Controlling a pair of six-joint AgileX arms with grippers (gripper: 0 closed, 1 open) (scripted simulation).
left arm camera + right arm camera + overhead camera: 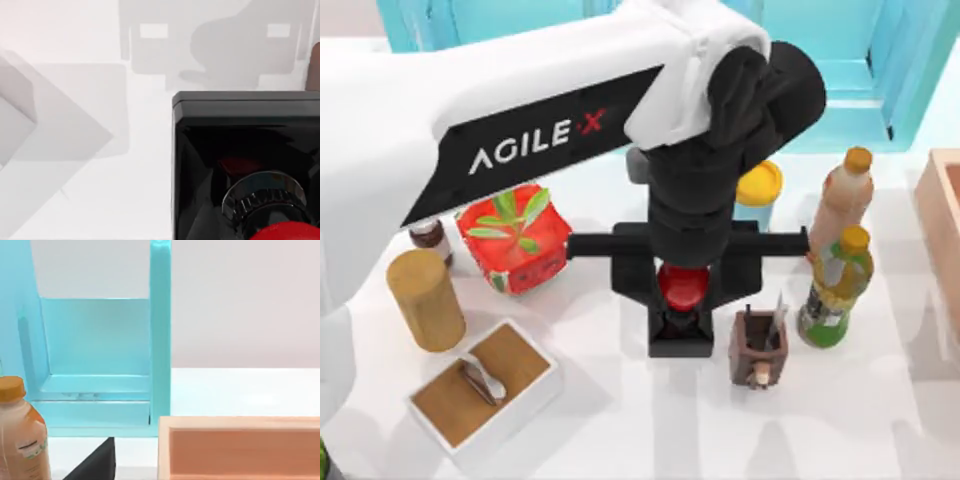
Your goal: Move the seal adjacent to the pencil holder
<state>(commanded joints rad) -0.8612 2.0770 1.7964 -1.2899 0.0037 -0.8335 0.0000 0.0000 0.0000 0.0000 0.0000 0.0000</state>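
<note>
The left claw (681,300) hangs over the middle of the white counter (620,420), its black fingers (632,285) on either side of the seal (680,318), closed around the glossy red knob. The seal's black square base sits under the claw and seems to be held above the counter, though the wrist and cross-bar above cover much of it. In the left wrist view the seal (245,150) shows as a dark block with a ribbed silver collar and a sliver of red at the edge, cut off by the frame.

Just beside the seal, toward the counter's right, stands the pencil holder (758,348), a small brown box with dark and grey pens sticking up and a pale knob on its near face; a narrow gap separates the two.

Farther right are a green bottle (835,288) and an orange-capped bottle (842,200), and a yellow-lidded cup (758,192) is half hidden behind the arm. A pink box (940,230) is cut off at the right edge.

To the left sit a red strawberry-printed carton (515,240), a small brown bottle (430,238), a tan wooden cylinder (425,300), and a white tray (485,390) holding brown inserts and a small metal piece I cannot identify.

The right wrist view shows the orange-capped bottle (20,435), the pink box (240,447) and a turquoise frame (160,335); whether the right claw is open or closed cannot be told.
</note>
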